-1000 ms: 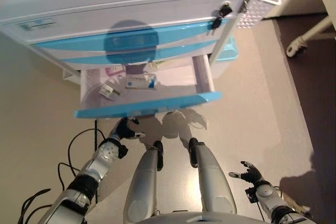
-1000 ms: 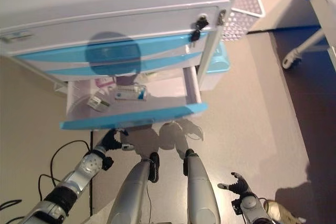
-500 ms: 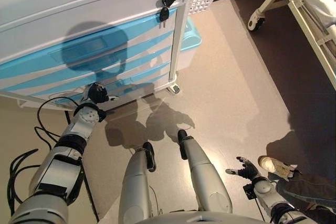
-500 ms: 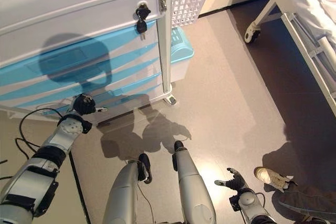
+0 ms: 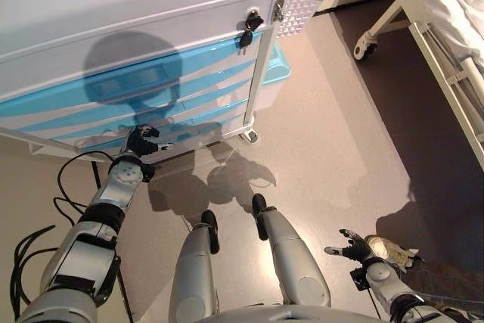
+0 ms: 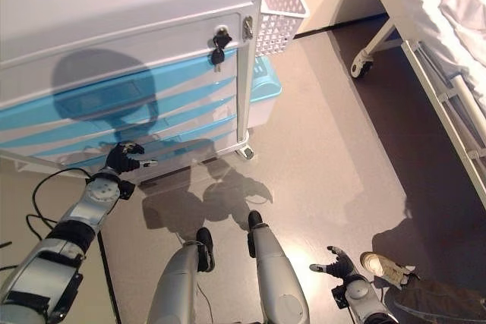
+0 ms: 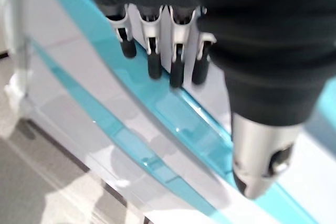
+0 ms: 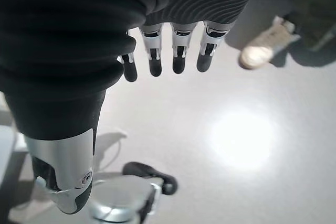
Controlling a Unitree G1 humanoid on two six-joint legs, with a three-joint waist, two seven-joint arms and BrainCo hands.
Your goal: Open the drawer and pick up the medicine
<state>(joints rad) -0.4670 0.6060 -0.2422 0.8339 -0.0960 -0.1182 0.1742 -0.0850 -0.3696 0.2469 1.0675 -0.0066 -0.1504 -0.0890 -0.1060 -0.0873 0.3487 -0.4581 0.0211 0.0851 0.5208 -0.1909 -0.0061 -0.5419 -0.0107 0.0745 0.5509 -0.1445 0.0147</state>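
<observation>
Since second ago, drawer [image 5: 162,122] went from pulled out to shut; medicine no longer showed, we judged it inside. Left robot hand [image 5: 141,141] hovered at low blue front, fingers [image 7: 153,59] relaxed, holding nothing. Right robot hand [image 5: 352,247] hung idle, spread, near person's shoe [image 5: 386,246]. Risk: fingers slipping off smooth blue edge. Floor [image 5: 325,134] right of cabinet [image 5: 113,28] gave us room.

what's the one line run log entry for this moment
drawers: all shut | medicine: not visible | left hand: open, at lowest drawer front | right hand: open, idle
</observation>
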